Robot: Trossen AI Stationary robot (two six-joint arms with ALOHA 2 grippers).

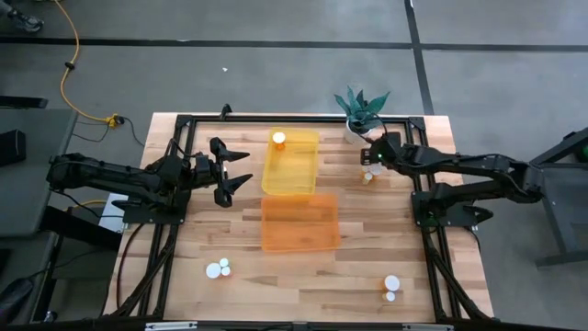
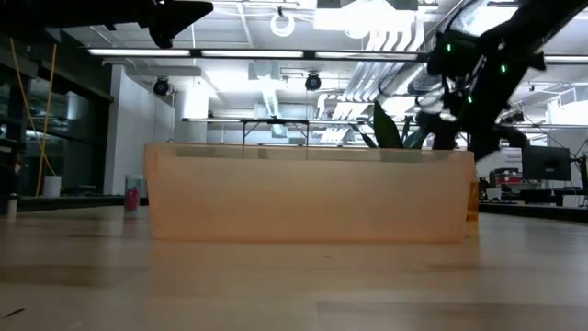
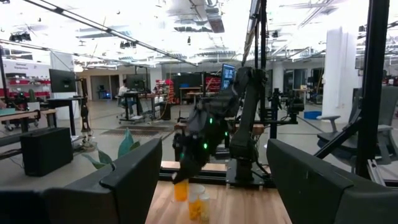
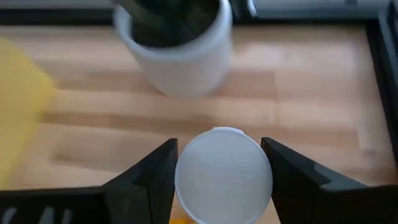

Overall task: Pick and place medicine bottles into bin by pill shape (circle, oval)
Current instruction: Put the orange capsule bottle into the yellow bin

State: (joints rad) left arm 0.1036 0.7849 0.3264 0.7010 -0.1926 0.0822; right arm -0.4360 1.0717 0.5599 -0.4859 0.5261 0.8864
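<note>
The right hand [image 4: 217, 180] is down near the worktop's [image 1: 184, 267] right edge, toward the far right corner, just in front of the potted plant [image 1: 360, 112]; its two fingers [image 4: 146, 180] stand on either side of the white cap of a medicine bottle [image 4: 222, 174], clamped on it and holding the bottle (cap between the pads). The left hand [image 1: 234, 170] hangs over the left part of the worktop, its fingers spread wide and holding nothing, apparently waiting beside the trays.

The yellow bin [image 1: 290, 163] sits at the middle of the far edge with one bottle [image 1: 278, 138] already inside at its far end; the orange bin [image 1: 299, 222] lies just nearer, centre of the worktop, and looks empty. The two bins side by side presumably stand for the two pill shapes. More bottles wait near the front edge: three toward the front left corner [image 1: 219, 268] and a pair toward the front right corner [image 1: 391, 287].

No brand, label or writing can be read on any bottle, bin or cap; faint marks on the gripped-at cap are too blurred to make out.
</note>
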